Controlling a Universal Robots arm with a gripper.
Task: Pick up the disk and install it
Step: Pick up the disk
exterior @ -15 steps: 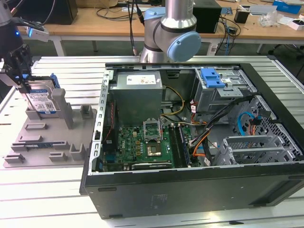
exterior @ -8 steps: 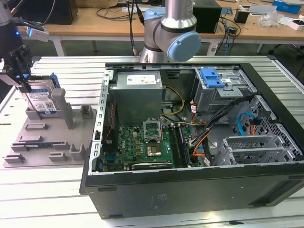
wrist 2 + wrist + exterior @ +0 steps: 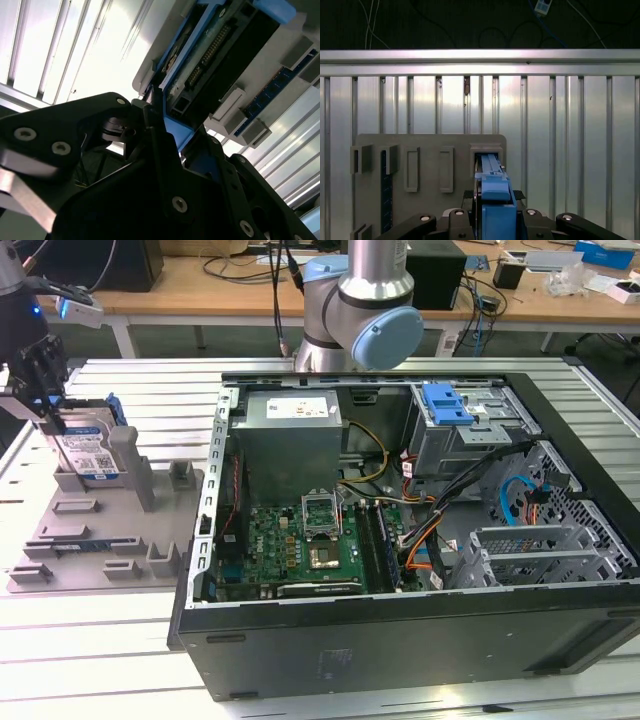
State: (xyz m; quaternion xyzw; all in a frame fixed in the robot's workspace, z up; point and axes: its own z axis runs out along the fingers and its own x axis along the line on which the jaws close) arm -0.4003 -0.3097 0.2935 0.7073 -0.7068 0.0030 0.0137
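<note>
The disk (image 3: 88, 452), silver-grey with a white-and-blue label and a blue bracket, stands on edge in a slot of the grey fixture plate (image 3: 100, 540) at the exterior view's left. My gripper (image 3: 52, 415) comes down onto its upper end. In the first wrist view the blue bracket of the disk (image 3: 495, 192) sits between the black fingers of the gripper (image 3: 495, 200), which press on both sides. The second wrist view shows the disk's (image 3: 210, 55) connector edge with a finger (image 3: 160, 125) against the bracket.
The open computer case (image 3: 400, 640) lies at the exterior view's right, with a grey power-supply box (image 3: 290, 435), motherboard (image 3: 300, 540) and a blue caddy (image 3: 445, 403) in the drive cage. A memory stick (image 3: 383, 190) stands in the fixture plate. The arm's base (image 3: 360, 310) is behind the case.
</note>
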